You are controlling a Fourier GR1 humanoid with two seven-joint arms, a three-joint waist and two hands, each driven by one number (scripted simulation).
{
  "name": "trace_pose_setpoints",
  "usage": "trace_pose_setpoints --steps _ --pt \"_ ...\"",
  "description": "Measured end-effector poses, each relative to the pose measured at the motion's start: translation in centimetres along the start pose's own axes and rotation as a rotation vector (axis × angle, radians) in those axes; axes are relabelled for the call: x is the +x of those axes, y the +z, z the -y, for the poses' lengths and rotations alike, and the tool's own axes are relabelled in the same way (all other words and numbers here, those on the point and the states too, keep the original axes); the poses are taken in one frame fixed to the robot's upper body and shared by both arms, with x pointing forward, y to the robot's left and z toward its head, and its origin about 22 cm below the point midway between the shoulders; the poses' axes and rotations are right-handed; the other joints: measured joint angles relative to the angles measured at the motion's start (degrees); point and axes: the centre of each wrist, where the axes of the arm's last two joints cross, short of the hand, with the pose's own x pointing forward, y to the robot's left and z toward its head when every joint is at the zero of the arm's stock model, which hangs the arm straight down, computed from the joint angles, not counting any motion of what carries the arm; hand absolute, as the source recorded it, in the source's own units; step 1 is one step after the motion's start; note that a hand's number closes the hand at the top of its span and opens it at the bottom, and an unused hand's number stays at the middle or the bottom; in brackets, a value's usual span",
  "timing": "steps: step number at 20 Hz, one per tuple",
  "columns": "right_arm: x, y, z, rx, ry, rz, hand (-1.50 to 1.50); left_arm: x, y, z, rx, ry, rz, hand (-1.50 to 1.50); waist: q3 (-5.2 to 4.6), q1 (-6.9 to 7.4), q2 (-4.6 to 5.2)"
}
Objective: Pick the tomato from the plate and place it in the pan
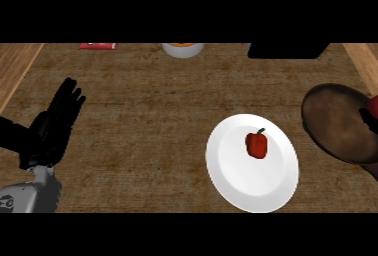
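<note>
A red pepper with a small green stem lies on the white plate, right of the counter's middle. The brown pan sits just right of the plate and is cut off by the view's right edge. My left hand stands open at the far left, fingers up, well away from the plate. Only a dark sliver of my right hand shows at the right edge, over the pan, next to a small red patch that I cannot identify.
At the counter's back edge are a red packet, a white cup with orange contents and a black object. Wooden borders run along the left and right sides. Bare counter lies between my left hand and the plate.
</note>
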Motion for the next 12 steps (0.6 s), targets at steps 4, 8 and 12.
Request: trace_pose_setpoints --steps 4,8,12 --pt "-2.5 -0.8 -2.9 0.039 -0.034 0.029 1.50 0.1 -0.1 0.3 0.000 0.002 0.004 0.00 0.00 0.14 0.06" --pt "-4.2 -1.6 -5.8 0.078 -0.039 0.049 1.50 0.3 -0.3 1.0 -0.003 0.003 0.003 0.00 0.03 0.45 0.17" --pt "-5.5 -1.7 -8.0 0.127 -0.012 0.011 1.50 -0.3 -0.1 0.8 -0.011 0.000 0.003 0.00 0.04 0.79 0.28"
